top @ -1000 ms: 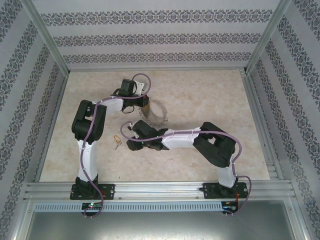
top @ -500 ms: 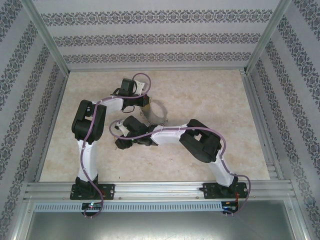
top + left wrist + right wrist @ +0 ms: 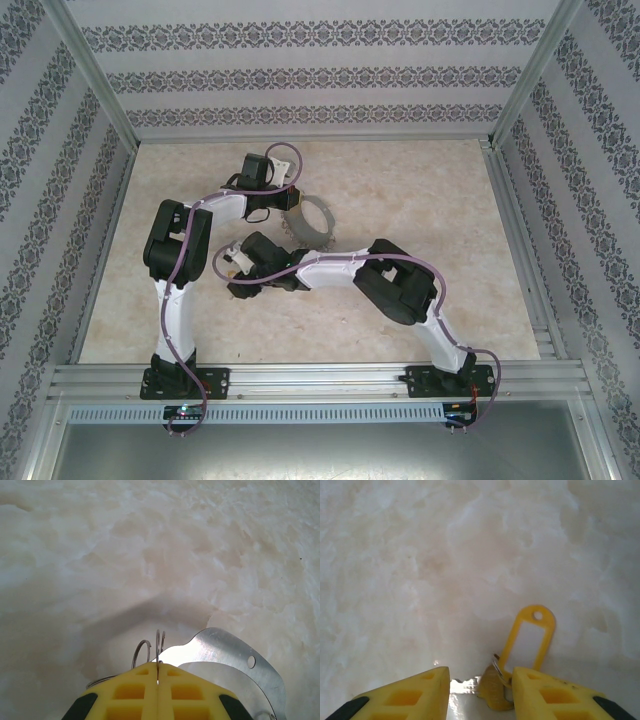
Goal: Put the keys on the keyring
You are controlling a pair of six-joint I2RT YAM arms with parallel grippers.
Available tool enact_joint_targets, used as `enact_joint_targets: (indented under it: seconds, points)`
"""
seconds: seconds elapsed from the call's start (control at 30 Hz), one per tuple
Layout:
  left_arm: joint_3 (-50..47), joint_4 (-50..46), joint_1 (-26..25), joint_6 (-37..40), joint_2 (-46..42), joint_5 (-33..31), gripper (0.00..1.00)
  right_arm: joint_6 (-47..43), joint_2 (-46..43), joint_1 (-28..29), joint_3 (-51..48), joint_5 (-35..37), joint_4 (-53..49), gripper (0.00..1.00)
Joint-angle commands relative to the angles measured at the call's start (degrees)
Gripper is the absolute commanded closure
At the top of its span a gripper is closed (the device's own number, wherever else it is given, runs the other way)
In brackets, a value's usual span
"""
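along the left edge the table (image 3: 125,300) meets the left rail (image 3: 104,255), and a strip of bare marbled top stays open between that rail and the left arm (image 3: 175,300). next comes the right gripper (image 3: 480,674), reached across to the left-centre of the table and held low over it, its yellow fingers apart. the key (image 3: 492,692) lies on the table in that gap, its brassy head close against the right-hand finger, though i cannot tell if they touch. its yellow tag (image 3: 528,637) points ahead past the fingertips. the surface ahead of and left of the gap is bare. a little to the right and farther back, the left gripper (image 3: 158,669) has its fingers pressed together on a thin wire of the keyring (image 3: 325,226), with a flat silver band curving out on its right. the hoop sits near the table's middle, apart from the key. right of the ring the top runs wide and bare to the right rail (image 3: 520,250), with the right arm (image 3: 400,285) stretched across nearer the front edge.
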Motion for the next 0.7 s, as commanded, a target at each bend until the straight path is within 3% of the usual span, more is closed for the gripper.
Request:
enact_joint_targets:
  seconds: [0.0,0.5,0.63,0.67]
  points:
    - [1.38,-0.83,0.66,-0.23,0.35,1.47,1.00,-1.56,2.25,0.77,2.34,0.92,-1.13,0.62]
    - [1.86,-1.03,0.68,-0.15,0.57,1.62,1.00,-1.36,2.79,1.00,1.33,1.52,-1.15,0.66]
    - [1.87,-0.91,0.68,-0.11,0.56,1.64,1.00,-1.32,2.48,1.03,0.56,2.36,-0.96,0.72]
    - [2.03,-0.93,0.65,-0.15,0.57,1.80,1.00,-1.44,2.23,1.00,0.37,2.41,-1.00,0.77]
